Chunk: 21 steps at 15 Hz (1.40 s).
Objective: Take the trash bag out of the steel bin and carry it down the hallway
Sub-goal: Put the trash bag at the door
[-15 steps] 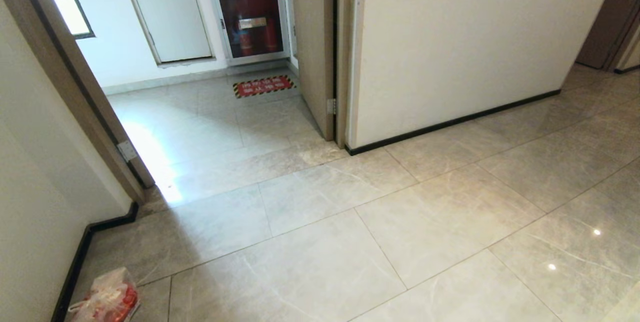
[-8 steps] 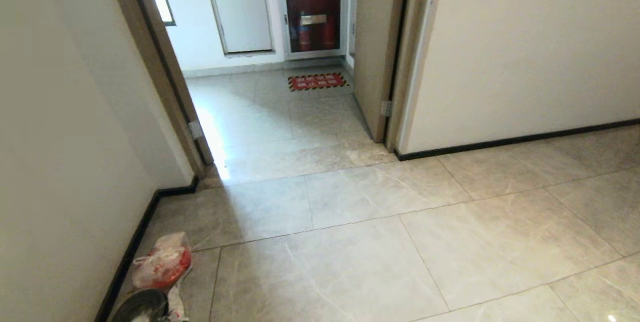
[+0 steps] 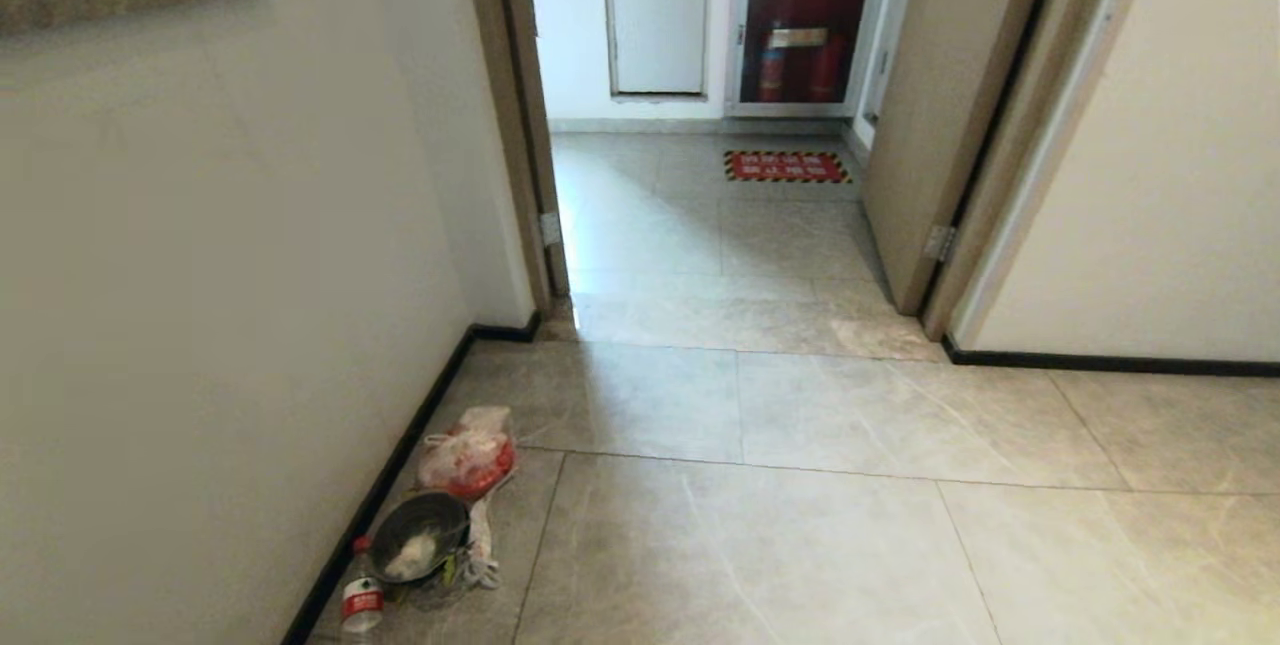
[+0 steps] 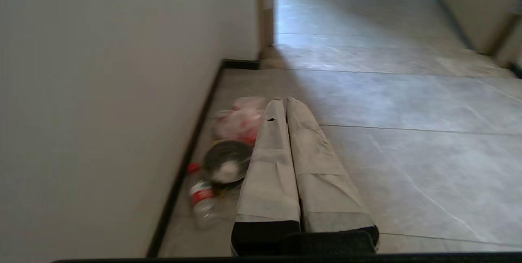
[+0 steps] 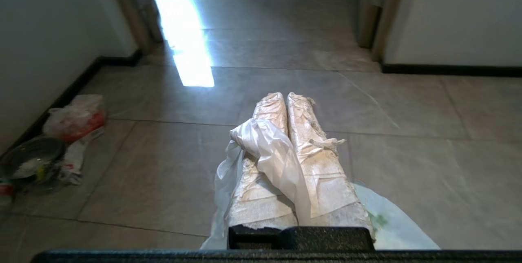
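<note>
Clenched tight, the right gripper (image 5: 285, 96) has the white trash bag (image 5: 269, 153) pinched between its taped fingers; a fold of the thin plastic drapes over the left finger, and more of it, with a faint green print, spreads out below on both sides. It hangs over the grey marbled floor of the hallway (image 3: 800, 525), pointing toward the open doorway (image 3: 700, 175). The left gripper (image 4: 284, 100) is likewise pressed shut, its two wrapped fingers touching along their length with nothing between them, and it points the same way.

Neither arm shows in the head view. Left of the doorway, against the black baseboard of the white wall (image 3: 250, 275), lies a small heap of litter: a clear bag with red contents (image 3: 468, 455) nearest the doorway, then a dark round bowl (image 3: 420, 535) with something white in it, just beside that bag, then a plastic bottle with a red label (image 3: 362, 600) lying farthest from the doorway. Through the doorway, a red floor sign with a striped border (image 3: 788, 166) lies before a glass-fronted cabinet holding red extinguishers (image 3: 800, 35). A wooden door (image 3: 920, 125) stands open at the doorway's right side.
</note>
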Available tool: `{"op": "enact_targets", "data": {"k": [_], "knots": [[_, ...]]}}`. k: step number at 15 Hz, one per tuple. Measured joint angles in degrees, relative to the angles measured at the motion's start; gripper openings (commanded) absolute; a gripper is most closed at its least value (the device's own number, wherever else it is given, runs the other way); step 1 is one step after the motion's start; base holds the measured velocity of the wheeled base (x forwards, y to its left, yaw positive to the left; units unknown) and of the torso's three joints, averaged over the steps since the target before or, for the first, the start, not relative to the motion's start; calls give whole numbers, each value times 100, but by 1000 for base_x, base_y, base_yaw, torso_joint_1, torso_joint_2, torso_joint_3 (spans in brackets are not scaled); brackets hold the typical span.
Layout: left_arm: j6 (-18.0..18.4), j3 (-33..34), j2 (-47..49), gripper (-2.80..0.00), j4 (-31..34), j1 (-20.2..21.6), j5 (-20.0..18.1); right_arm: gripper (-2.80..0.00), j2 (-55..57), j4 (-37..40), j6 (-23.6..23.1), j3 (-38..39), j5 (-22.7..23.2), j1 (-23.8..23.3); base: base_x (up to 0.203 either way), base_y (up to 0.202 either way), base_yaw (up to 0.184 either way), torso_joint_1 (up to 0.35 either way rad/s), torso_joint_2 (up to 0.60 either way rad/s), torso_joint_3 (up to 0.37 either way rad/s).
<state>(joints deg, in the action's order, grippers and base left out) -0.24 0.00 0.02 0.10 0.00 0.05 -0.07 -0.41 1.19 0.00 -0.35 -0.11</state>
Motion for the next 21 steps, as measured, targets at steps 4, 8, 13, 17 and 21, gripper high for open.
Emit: {"op": "enact_targets", "data": {"k": [4,8,13,17,21], "knots": [[2,0,0,-280,-2,0,2,-280,0,1,-14,0,9,1,5,-18,165,4,2,3],[2,0,0,-280,-3,0,2,-280,0,6,-39,0,17,4,2,-7,59,1,0,1],[0,0,0,-280,-2,0,2,-280,0,8,-32,0,19,6,0,0,0,0,0,0],[0,0,0,-280,-1,0,2,-280,0,11,-22,0,17,0,0,0,0,0,0,0],[-14,0,0,-280,-2,0,5,-280,0,9,-25,0,20,1,0,0,0,0,0,0]]}}
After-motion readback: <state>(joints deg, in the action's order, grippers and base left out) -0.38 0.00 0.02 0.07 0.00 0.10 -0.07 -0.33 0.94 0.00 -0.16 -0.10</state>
